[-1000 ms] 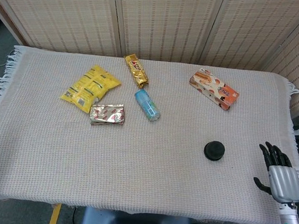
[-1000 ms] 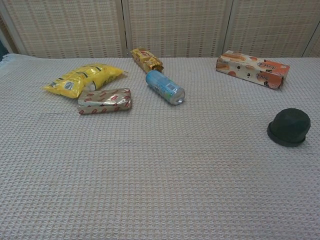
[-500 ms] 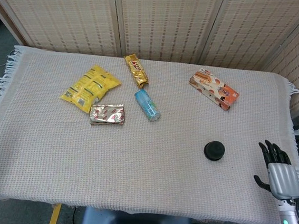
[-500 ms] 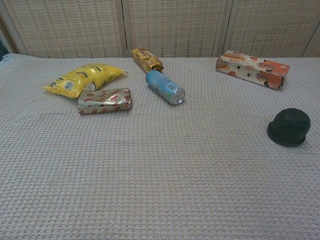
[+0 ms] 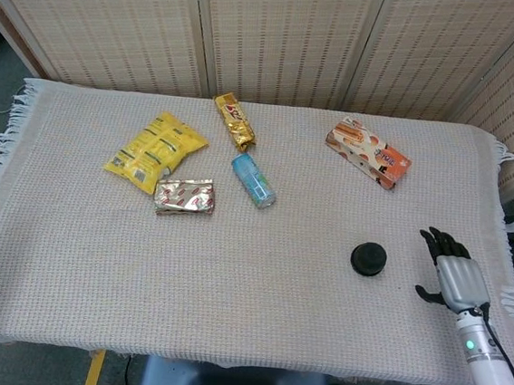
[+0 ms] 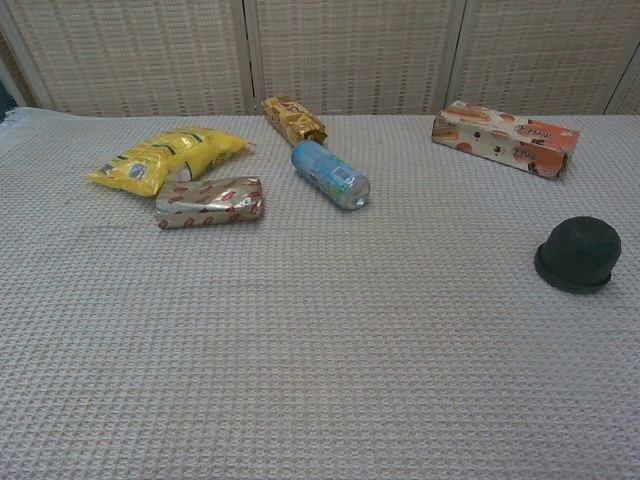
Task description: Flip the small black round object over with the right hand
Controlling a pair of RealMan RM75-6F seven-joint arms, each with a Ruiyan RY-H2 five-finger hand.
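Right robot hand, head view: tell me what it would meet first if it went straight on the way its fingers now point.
Probably the orange box. The right robot hand points toward the table's far edge, passing right of the small black round object; the orange box lies ahead, beyond some beige woven cloth, though height is unclear.

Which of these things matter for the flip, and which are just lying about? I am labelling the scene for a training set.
Part of the job:
small black round object, lying on the cloth
right hand, fingers apart, holding nothing, to the right of the object

Just lying about:
yellow snack bag
silver wrapper
gold bar
blue can
orange box
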